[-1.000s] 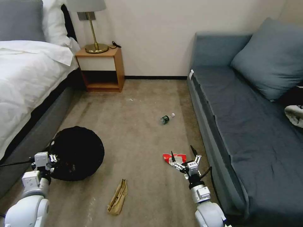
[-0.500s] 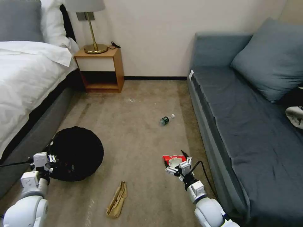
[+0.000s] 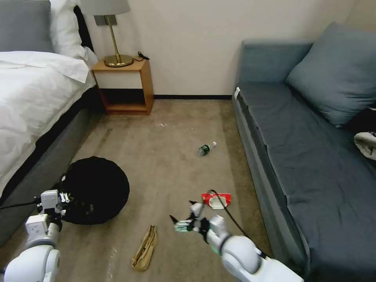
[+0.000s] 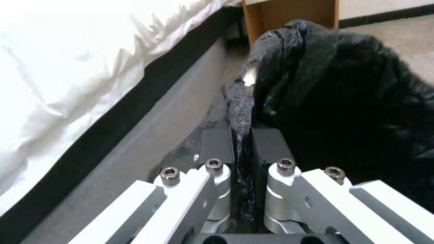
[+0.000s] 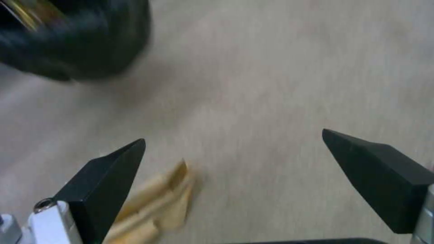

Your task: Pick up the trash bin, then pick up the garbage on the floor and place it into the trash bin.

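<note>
Left gripper clenched on round black-bagged trash bin beside bed; right gripper, fingers spread, empty, should square over crumpled tan paper bag before closing.

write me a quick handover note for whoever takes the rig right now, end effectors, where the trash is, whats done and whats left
Left end effector: shut on the black liner at the trash bin rim, beside the bed.
Right end effector: open, empty, low over the carpet between the red-and-white packet and the tan paper bag.
The green bottle lies farther out, near the sofa.
Done: bin gripped.
Left: all three pieces on the floor need binning.
</note>
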Robot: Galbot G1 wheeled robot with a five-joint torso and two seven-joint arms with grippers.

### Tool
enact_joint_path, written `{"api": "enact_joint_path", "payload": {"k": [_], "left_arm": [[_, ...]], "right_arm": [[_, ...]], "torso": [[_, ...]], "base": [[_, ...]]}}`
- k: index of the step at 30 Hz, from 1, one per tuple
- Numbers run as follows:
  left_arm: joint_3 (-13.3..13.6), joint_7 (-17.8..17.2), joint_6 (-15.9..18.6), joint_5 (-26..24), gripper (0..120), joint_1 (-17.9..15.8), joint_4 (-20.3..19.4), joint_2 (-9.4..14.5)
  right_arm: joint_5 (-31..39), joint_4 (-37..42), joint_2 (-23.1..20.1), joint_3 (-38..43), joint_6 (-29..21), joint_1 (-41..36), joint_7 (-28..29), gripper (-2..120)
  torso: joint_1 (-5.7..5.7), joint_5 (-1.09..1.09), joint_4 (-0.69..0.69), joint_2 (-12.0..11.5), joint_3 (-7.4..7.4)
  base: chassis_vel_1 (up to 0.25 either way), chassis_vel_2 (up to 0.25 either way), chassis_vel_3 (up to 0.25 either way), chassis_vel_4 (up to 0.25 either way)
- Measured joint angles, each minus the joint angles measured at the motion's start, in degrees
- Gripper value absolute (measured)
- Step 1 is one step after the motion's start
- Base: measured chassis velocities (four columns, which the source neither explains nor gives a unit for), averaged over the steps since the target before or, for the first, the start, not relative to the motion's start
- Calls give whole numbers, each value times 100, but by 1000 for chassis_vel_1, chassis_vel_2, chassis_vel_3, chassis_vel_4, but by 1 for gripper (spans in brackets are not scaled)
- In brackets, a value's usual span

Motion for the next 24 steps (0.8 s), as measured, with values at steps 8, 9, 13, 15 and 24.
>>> {"api": "enact_joint_path", "payload": {"k": [8,9,13,15,24], "left_arm": [[38,-5,15,66,6,-48,-16,-108],[43,-5,17,76,6,-60,-16,-127],[59,-9,25,111,6,-52,-51,-176],[66,-9,28,120,6,-41,-74,-193],[53,-12,30,123,6,-23,-119,-259]], "right_arm": [[1211,-399,256,-825,-1113,882,1029,100],[1381,-429,295,-925,-1201,985,1137,100],[1767,-627,510,-1208,-1329,1277,1313,100],[1885,-817,693,-1311,-1367,1441,1358,100],[1932,-1722,1385,-1677,-1320,1731,1480,100]], "torso": [[0,-1,-2,0,0],[0,-1,-2,0,0],[0,0,-2,0,0],[0,-1,-2,0,0],[0,-1,-1,0,0]], "base": [[0,0,0,0],[0,0,0,0],[0,0,0,0],[0,0,0,0],[0,0,0,0]]}}
